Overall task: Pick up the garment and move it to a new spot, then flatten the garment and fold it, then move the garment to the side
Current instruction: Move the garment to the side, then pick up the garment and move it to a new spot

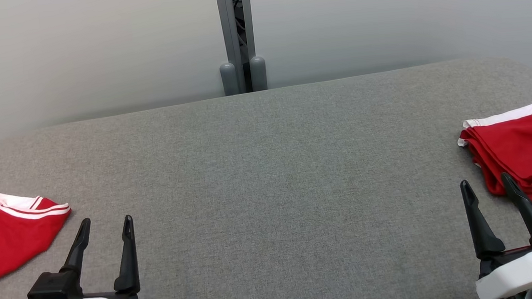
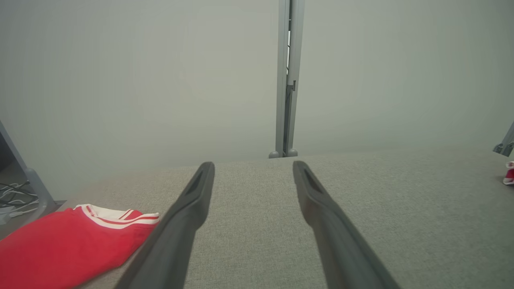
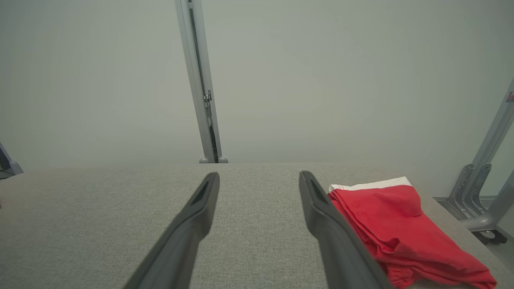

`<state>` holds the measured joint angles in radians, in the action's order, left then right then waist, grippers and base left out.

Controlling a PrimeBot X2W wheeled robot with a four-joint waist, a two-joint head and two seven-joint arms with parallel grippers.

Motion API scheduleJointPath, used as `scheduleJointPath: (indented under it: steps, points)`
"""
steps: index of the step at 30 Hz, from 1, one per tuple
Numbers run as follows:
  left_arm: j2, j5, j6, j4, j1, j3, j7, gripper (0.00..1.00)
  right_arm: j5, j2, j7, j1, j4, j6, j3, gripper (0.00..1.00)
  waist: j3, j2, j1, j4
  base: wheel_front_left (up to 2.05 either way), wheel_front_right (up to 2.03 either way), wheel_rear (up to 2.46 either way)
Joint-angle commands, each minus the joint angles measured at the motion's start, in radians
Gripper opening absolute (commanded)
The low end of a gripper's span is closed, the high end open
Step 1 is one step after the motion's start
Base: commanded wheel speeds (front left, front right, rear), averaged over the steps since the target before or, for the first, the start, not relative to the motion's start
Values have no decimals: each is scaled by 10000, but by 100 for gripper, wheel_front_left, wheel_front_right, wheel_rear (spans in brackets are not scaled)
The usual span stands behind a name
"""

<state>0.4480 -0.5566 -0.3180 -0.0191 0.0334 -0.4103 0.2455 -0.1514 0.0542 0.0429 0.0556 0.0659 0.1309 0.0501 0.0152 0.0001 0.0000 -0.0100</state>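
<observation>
A red garment (image 1: 3,232) with a white striped collar lies flat at the table's left edge, also visible in the left wrist view (image 2: 68,245). A second red garment (image 1: 521,153) with a white band lies folded at the right edge, close beside my right fingers in the right wrist view (image 3: 397,224). My left gripper (image 1: 105,223) stands open at the lower left, just right of the collared garment, with nothing between its fingers. My right gripper (image 1: 485,182) stands open at the lower right, its outer finger overlapping the folded garment's near corner in the head view.
The grey fabric table (image 1: 267,168) spans the view, with rounded far corners. A grey post (image 1: 237,36) stands behind its far edge against a pale wall. Metal frame legs (image 3: 482,192) stand beyond the right edge, and cables (image 2: 12,196) lie off the left edge.
</observation>
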Motion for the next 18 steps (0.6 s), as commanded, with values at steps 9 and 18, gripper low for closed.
scheduleJointPath:
  steps: [9, 18]
  points:
    - [-15, -66, 10, -56, 308, -70, -55, 100, -2, -12, -7, -11, 1, 0, 27, 100, 78, -1, 0, -16, 0, 0, 0]
    - [-25, -64, -3, -96, 409, -125, -69, 100, -65, -16, 44, -48, -51, 0, 30, 100, 121, -1, 0, 2, 0, 0, 0]
